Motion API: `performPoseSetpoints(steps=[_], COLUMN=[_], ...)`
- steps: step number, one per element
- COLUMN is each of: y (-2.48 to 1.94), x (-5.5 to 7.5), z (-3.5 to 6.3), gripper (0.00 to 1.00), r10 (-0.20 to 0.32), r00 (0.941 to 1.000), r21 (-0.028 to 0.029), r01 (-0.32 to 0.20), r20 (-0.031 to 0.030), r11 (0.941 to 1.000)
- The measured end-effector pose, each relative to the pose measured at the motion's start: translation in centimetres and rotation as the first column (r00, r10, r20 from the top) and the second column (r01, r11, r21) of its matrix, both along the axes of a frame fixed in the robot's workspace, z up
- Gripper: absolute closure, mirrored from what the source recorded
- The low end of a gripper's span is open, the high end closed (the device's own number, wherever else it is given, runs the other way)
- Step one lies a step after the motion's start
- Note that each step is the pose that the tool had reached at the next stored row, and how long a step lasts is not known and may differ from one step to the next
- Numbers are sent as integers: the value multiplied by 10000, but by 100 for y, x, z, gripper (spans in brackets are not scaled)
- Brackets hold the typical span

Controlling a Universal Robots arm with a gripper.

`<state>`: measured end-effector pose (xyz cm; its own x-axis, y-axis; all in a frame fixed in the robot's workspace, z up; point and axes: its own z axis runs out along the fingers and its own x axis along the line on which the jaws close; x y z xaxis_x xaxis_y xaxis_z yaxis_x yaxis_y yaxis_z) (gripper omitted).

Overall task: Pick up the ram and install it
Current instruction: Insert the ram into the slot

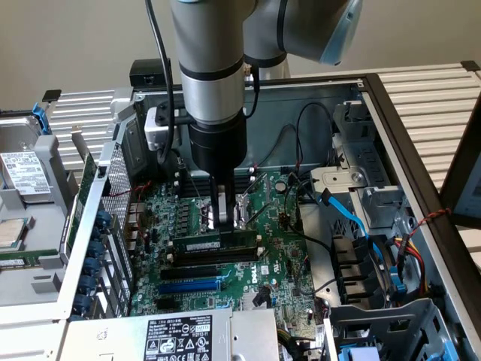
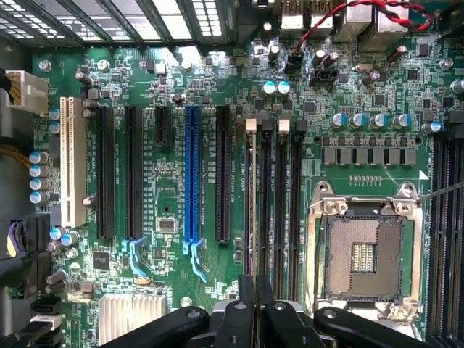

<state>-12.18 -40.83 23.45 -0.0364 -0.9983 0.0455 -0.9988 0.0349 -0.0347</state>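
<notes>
The ram [image 1: 201,246], a thin green stick with a white label, stands on edge in the black memory slot farthest from the processor socket [image 1: 244,210]. My gripper [image 1: 225,235] comes straight down on the ram towards its end at the exterior view's right. It is shut on the ram's top edge. In the wrist view the two fingertips sit pressed together at my gripper [image 2: 255,286]. The ram's narrow edge [image 2: 251,203] runs away from them along the first memory slot. Three empty black memory slots [image 1: 210,267] lie beside it.
A blue expansion slot [image 1: 192,286] lies beyond the black ones, towards the power supply [image 1: 176,337]. The open processor socket [image 2: 362,254] is beside the memory slots. Blue and black cables [image 1: 349,214] crowd the drive bay at the exterior view's right. The metal case wall [image 1: 98,226] rises at the left.
</notes>
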Motion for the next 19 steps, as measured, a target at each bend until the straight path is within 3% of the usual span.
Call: performPoseSetpoints(steps=[19], y=[-3], x=[-16], z=[-32], gripper=[88], r10=[-28], r00=[10000], r21=[-46], r01=[28], r20=[64], r11=[10000])
